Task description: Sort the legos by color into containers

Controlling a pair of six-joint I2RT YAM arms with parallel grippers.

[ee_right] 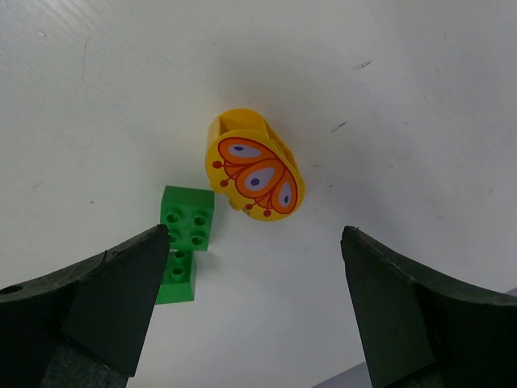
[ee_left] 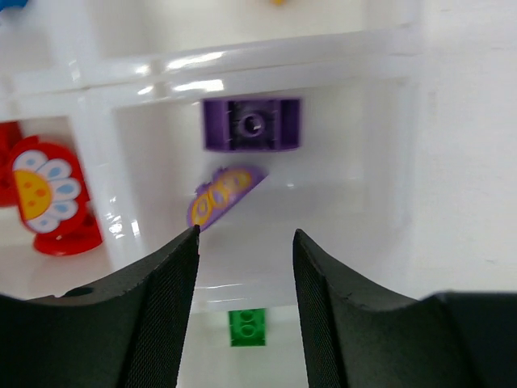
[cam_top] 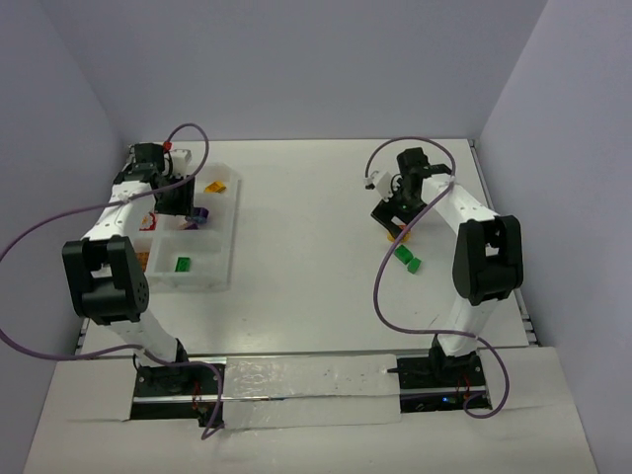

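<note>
The clear divided tray (cam_top: 234, 212) lies at the left of the table. My left gripper (cam_top: 184, 204) hovers over it, open with nothing between the fingers. Seen from the left wrist, the compartment below my left gripper (ee_left: 245, 242) holds a purple brick (ee_left: 251, 124) and a rounded purple piece (ee_left: 222, 194). A red flower piece (ee_left: 48, 198) lies in the adjoining compartment and a green brick (ee_left: 246, 326) in the nearer one. My right gripper (ee_right: 254, 242) stands wide open just above the table. A yellow butterfly piece (ee_right: 254, 166) and two green bricks (ee_right: 187, 217) lie ahead of it.
Other tray compartments hold a yellow piece (cam_top: 213, 186) and an orange piece (cam_top: 143, 259). The two green bricks (cam_top: 406, 259) lie loose on the table right of centre. White walls close in the table on three sides. Purple cables loop from both arms.
</note>
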